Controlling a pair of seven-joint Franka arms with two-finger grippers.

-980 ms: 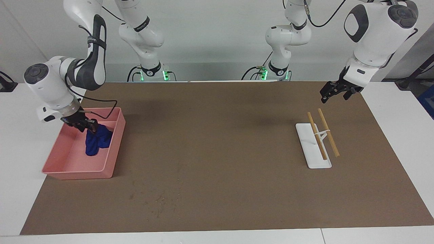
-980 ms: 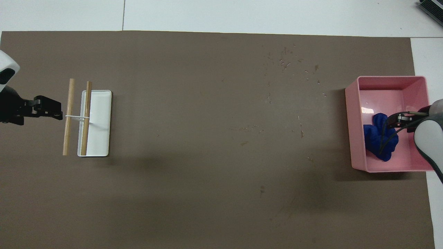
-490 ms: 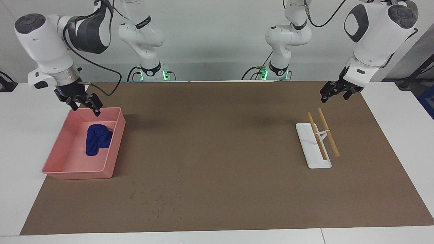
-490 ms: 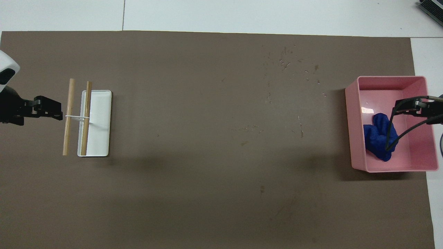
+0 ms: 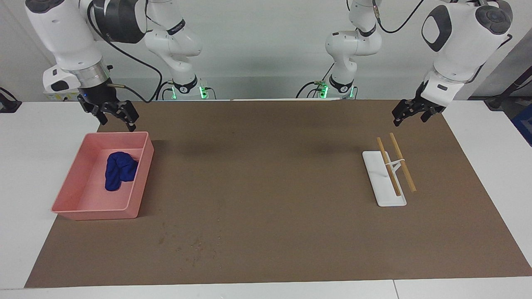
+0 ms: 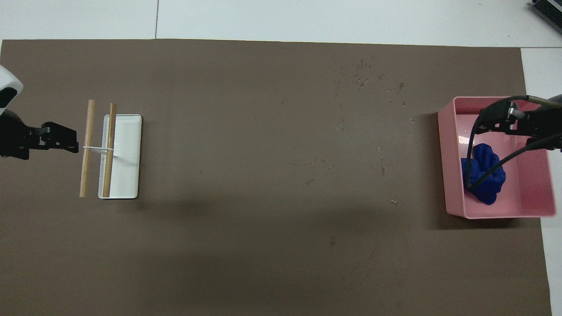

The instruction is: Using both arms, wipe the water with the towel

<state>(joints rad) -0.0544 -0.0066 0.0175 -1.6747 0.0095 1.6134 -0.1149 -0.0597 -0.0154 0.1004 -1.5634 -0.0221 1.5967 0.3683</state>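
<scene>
Right gripper [image 5: 117, 119] hangs in the air over the tray, jaws released, nothing in them. In the overhead view the right gripper [image 6: 487, 123] shows over the tray [image 6: 448, 175], with a black cable [image 6: 472, 162] looping across the towel [image 6: 483, 180]. It is clear of the cloth.

Left gripper [image 5: 403, 117] waits in the air over the mat [image 5: 266, 187], near the left arm's end, jaws released and empty. In the overhead view the left gripper [image 6: 66, 142] sits just beside the sticks [image 6: 90, 147], apart from them.

Towel [image 5: 118, 170]: blue, bunched, lying inside the pink tray, in the part nearer the robots. No gripper touches it.

Tray stands on the mat at the right arm's end of the bench [image 5: 25, 166].

White holder [image 5: 380, 187] lies on the mat toward the left arm's end. Two wooden sticks [image 5: 395, 166] rest across its wire stand, one over the holder, the other just beside it, both tilted.

Scattered small specks [image 6: 364, 83] on the mat, farther from the robots than the tray and beside it toward mid-bench.
</scene>
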